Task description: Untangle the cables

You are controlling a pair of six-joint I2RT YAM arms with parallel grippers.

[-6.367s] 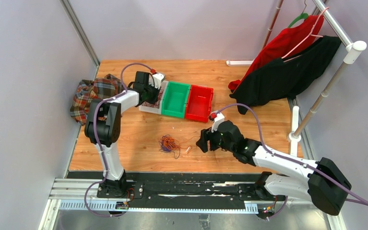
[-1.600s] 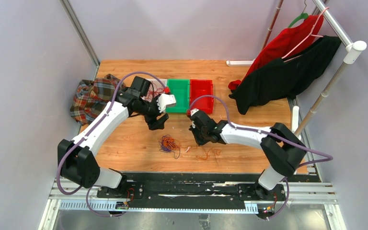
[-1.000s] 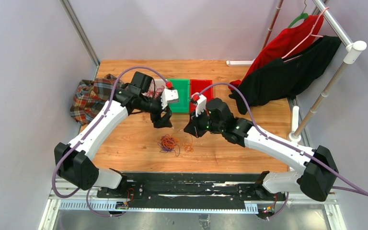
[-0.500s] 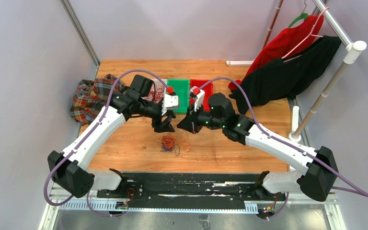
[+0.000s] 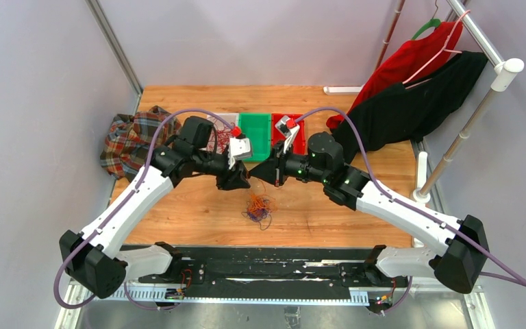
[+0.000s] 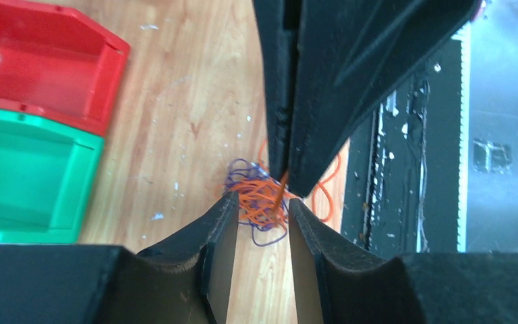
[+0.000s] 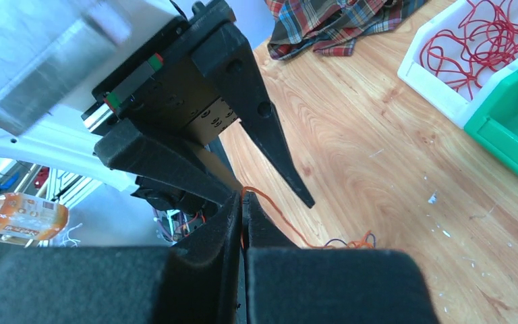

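Plaid cloth (image 5: 129, 140) bunched at the left edge of the desk (image 5: 192, 205), toward the far side. Along the far edge, three bins side by side and touching: white bin (image 5: 220, 120) with loose red cables (image 7: 485, 40) in it, then green bin (image 5: 255, 128), then red bin (image 5: 302, 137). The green and red bins show no contents in the left wrist view.

Left tool (image 5: 245, 181) is out over the desk middle, pointing toward the right arm. Its fingers (image 6: 219, 223) are released, with a clear gap between them and nothing gripped. The tangle shows through that gap.

Cables (image 5: 259, 207): a small knot of orange and dark purple wire lying on the wood. It sits just on the near side of where the two tools meet, well apart from the bins.

Right tool (image 5: 255, 176) faces the left one, tip to tip, almost touching. It is clenched, fingers pressed flat together, pinching an orange strand (image 6: 282, 191) at the very tip. The strand runs from that tip down into the knot. In the left wrist view the right tool's tip sits just above the gap of the left fingers. Cannot tell whether the strand touches either left finger.

Red garment (image 5: 411, 58) and black garment (image 5: 411, 110) hang on hangers at the far right corner, black hem draped onto the desk.
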